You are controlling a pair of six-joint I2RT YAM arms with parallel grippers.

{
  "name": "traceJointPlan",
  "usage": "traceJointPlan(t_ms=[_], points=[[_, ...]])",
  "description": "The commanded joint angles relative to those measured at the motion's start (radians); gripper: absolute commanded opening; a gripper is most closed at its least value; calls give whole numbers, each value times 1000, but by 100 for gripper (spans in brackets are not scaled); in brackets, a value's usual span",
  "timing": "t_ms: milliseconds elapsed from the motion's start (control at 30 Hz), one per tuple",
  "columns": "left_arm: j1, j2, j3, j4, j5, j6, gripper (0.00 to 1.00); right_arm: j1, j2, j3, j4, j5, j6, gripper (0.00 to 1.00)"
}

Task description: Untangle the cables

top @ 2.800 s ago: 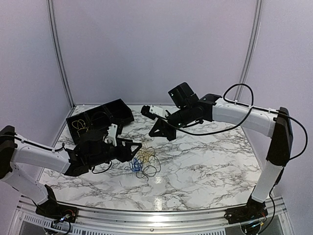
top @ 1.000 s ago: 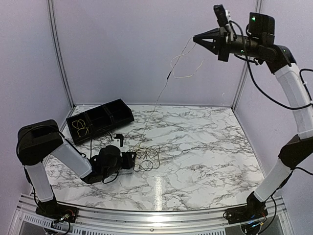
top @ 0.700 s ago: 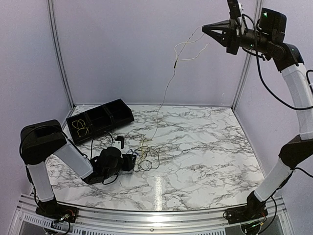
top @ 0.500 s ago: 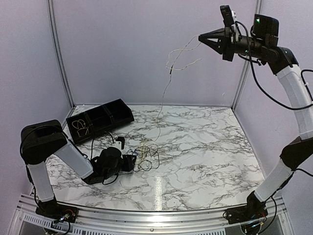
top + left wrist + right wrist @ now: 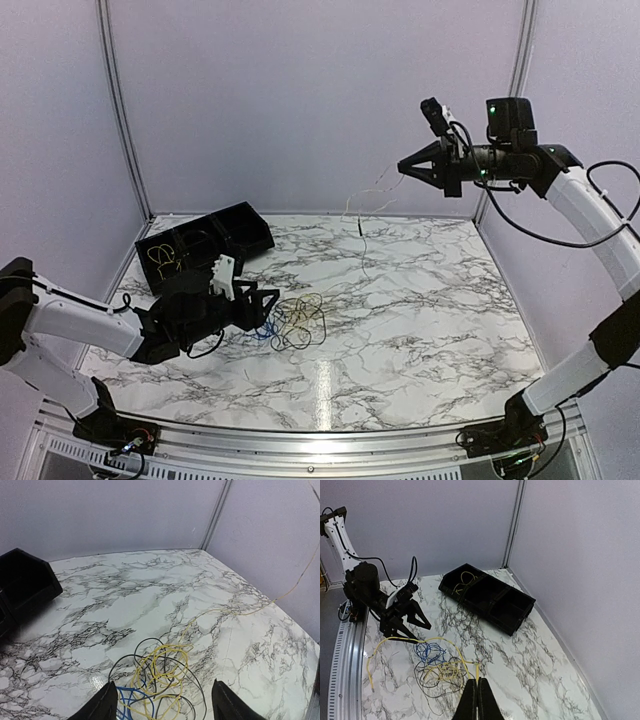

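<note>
The cables lie as a loose tangle of yellow, black and blue loops on the marble table. My left gripper is low at the tangle's left edge, open, with nothing clamped. In the left wrist view its fingertips straddle the tangle. My right gripper is raised at the back right, shut on a thin yellow cable. That cable hangs slack toward the table and loops back to the pile. The blue coil sits at the pile's left side.
A black divided bin stands at the back left with a yellow cable in one compartment. Light purple walls with metal corner posts close in the table. The left gripper shows beside the pile in the right wrist view.
My right gripper has moved higher and rightward with the yellow cable, which now hangs slack. My left arm has stretched out low and its gripper has opened wider beside the tangle.
</note>
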Motion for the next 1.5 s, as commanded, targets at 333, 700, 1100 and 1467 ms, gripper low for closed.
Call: traceJointPlan(t_ms=[333,700,1100,1467], points=[[-11,320,464,-155,399,251,67,-40,-93,-188,99,25,55,0],[-28,513,696,-150,520,249,55,-40,-77,-172,117,17,78,0],[-30,551,722,-103,576,219,44,-40,-75,-185,128,31,80,0],[-32,566,712,38,627,138,35,-40,-77,-203,141,32,83,0]])
